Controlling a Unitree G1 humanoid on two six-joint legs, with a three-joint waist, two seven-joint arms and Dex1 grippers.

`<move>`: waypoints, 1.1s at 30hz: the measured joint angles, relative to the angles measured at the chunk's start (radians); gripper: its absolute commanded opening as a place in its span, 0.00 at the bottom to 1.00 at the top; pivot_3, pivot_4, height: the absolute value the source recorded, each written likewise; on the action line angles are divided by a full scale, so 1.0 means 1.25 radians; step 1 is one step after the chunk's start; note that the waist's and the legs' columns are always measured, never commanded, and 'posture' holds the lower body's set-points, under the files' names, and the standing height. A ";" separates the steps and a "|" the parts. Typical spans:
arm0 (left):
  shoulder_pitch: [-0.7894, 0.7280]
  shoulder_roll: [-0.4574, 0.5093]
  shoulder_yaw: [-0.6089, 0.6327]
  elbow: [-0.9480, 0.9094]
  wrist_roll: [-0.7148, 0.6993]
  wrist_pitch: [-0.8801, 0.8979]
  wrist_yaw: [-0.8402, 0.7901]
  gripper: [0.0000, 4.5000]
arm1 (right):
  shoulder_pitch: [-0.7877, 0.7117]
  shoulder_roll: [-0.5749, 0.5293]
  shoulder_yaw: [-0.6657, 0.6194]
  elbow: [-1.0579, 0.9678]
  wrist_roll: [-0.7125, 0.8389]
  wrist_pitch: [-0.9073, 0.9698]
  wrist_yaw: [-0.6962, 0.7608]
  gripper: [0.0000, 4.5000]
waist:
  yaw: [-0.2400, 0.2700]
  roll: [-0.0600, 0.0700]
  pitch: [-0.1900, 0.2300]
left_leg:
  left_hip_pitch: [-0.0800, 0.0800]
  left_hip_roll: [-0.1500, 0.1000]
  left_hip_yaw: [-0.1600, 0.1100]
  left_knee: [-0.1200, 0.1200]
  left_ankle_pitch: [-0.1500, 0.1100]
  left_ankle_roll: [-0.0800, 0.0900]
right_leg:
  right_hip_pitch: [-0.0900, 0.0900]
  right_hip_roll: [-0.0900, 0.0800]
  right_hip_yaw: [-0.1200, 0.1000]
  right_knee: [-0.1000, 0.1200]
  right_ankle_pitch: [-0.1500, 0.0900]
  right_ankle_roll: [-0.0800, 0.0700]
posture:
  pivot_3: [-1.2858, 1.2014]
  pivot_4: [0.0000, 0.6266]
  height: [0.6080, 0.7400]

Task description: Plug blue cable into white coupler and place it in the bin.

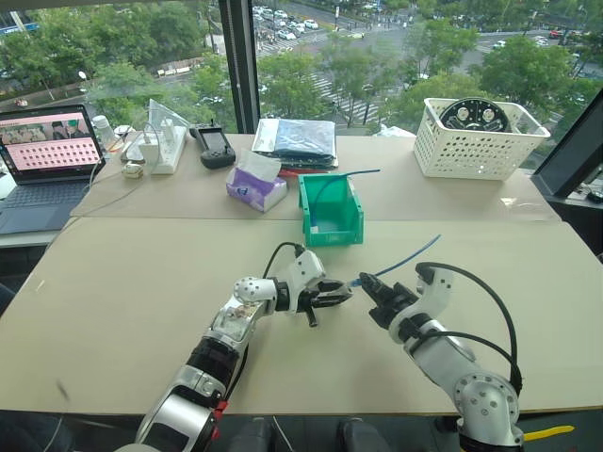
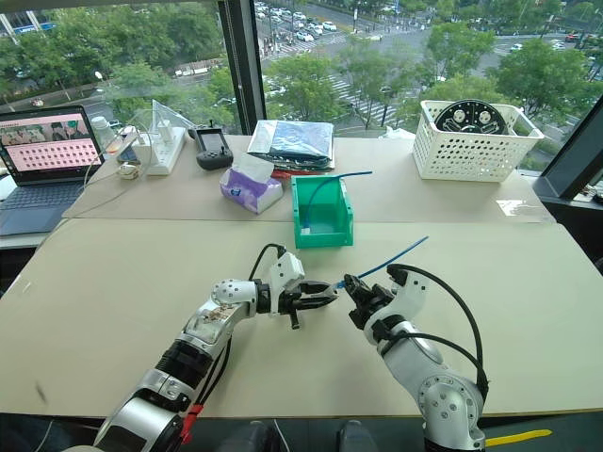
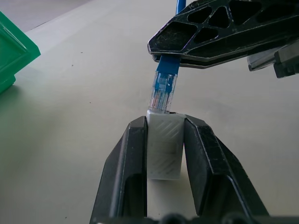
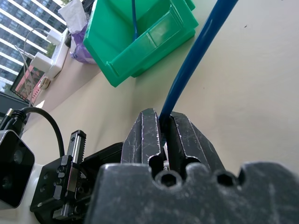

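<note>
Surface (image 1: 132, 311): pale and broad, a seam running across it behind the two arms; bare stretches lie to the left of the left arm, to the right of the right arm and between the arms and the near edge; the far edge runs along the window, crowded by a laptop (image 1: 47, 165), a purple tissue pack (image 1: 256, 185), a dark flat package (image 1: 297, 139) and a white lattice basket (image 1: 476, 141) at the far right.

The bin (image 1: 332, 212): bright green, standing across the seam, straight beyond the arms and well apart from them, open strip of surface between; a second thin blue cable (image 1: 344, 176) pokes out of it.

Left pincer (image 1: 325, 298): pointing toward the right arm, above the surface; fingers (image 3: 128, 168) pressed against both sides of the white coupler (image 3: 164, 147), pinching it, dark opening facing the other pincer.

Right pincer (image 1: 370, 285): fingers (image 4: 147, 135) pressed together on the blue cable (image 1: 405, 259), pinching it just behind its clear plug (image 3: 162, 93); the cable's free length rises away over the surface toward the right rear; the plug tip sits at the coupler's mouth, touching its rim; how deep it has entered cannot be told.
</note>
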 measured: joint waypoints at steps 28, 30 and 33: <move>0.000 -0.005 0.005 0.008 -0.001 0.001 -0.022 0.15 | -0.003 -0.090 0.017 -0.002 -0.032 0.046 0.073 0.00 | 0.000 0.000 0.000 | 0.000 0.000 0.000 0.008 0.000 0.000 | 0.000 0.000 0.000 0.006 -0.001 0.000 | 0.52 0.24 1.00; 0.000 -0.005 0.005 0.008 -0.001 0.001 -0.022 0.15 | -0.008 -0.096 0.018 -0.002 -0.036 0.054 0.077 0.00 | 0.000 0.000 0.000 | 0.000 0.000 0.000 0.008 0.000 0.000 | 0.000 0.000 0.000 0.006 -0.001 0.000 | 0.52 0.24 1.00; 0.001 -0.008 0.007 0.006 -0.001 0.010 -0.020 0.15 | -0.014 -0.096 0.027 -0.001 -0.047 0.060 0.082 0.00 | 0.000 0.000 0.000 | 0.000 0.000 0.000 0.007 0.000 0.000 | 0.000 0.000 0.000 0.006 -0.001 0.001 | 0.52 0.24 1.00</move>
